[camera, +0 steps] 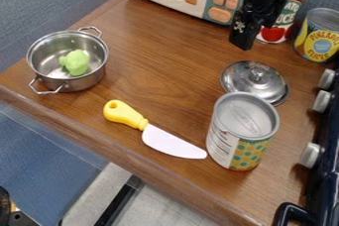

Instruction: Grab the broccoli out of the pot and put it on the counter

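Broccoli (75, 63) sits down inside the steel pot (79, 83) on the wooden table (159, 61). Over by the red-labelled can (286, 22) hangs the black gripper (255, 35); its jaws are spread. A yellow-handled knife (169, 140) lies between the pot and another can (233, 143).

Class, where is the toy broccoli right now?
In the camera view, the toy broccoli sits inside the open steel pot at the upper left, up and to the left of the yellow-handled knife.
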